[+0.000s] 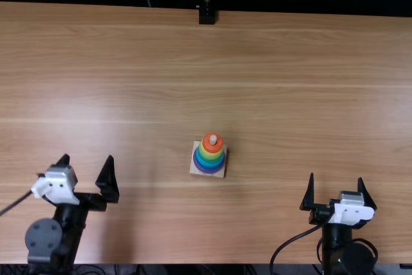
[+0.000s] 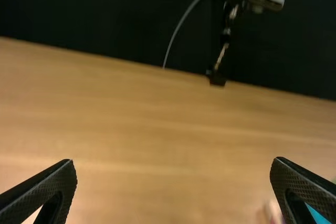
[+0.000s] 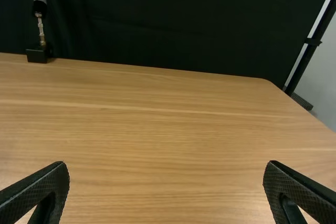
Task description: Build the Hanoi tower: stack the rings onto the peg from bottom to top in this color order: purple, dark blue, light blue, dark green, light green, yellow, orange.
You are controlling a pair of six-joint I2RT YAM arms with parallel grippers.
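A ring tower stands near the middle of the table, its rings on a peg (image 1: 213,139) over a square wooden base (image 1: 216,173). From the bottom I see a purple ring (image 1: 207,170), blue rings, green, a yellow ring (image 1: 211,154) and the orange ring (image 1: 212,146) on top. My left gripper (image 1: 89,170) is open, left of the tower and apart from it. My right gripper (image 1: 336,190) is open too, to the tower's lower right. Between the fingers of the left gripper (image 2: 174,182) and of the right gripper (image 3: 166,184) there is only table.
A camera stand (image 1: 206,15) is at the table's far edge (image 1: 116,6), with a dark curtain behind it. Cables run beside both arms. A dark pole (image 3: 307,51) rises past the table's far corner in the right wrist view.
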